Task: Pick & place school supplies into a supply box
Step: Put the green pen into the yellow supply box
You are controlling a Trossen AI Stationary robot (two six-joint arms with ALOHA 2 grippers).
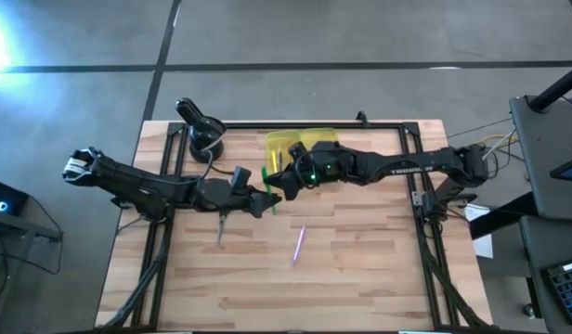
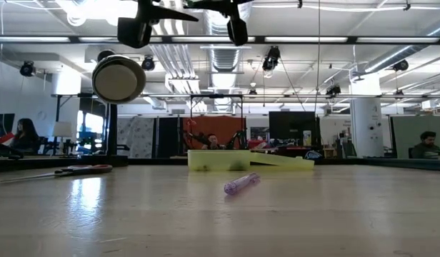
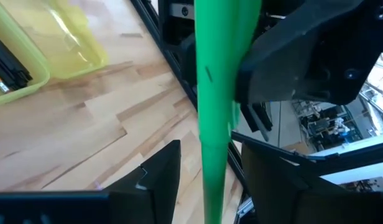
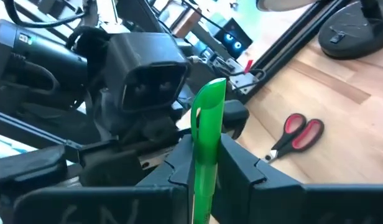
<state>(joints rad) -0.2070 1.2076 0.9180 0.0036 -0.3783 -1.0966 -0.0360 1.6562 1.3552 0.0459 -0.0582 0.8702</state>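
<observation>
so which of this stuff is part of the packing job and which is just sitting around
Part of the job:
- green pen, clamped in the right gripper
- purple pen on the table
- red-handled scissors on the table
- yellow supply box
- left gripper, open around the green pen

Lying about:
- black desk lamp

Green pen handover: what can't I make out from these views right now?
- Green pen: its lower end is hidden between the right end effector fingers in the right wrist view, and cut off by the frame edge in the left wrist view.
- Supply box contents: the low view shows only its wall; the left wrist view crops most of it.
- Scissors blades: too thin to read in the low view.
- Left end effector: fingers only partly in frame.
</observation>
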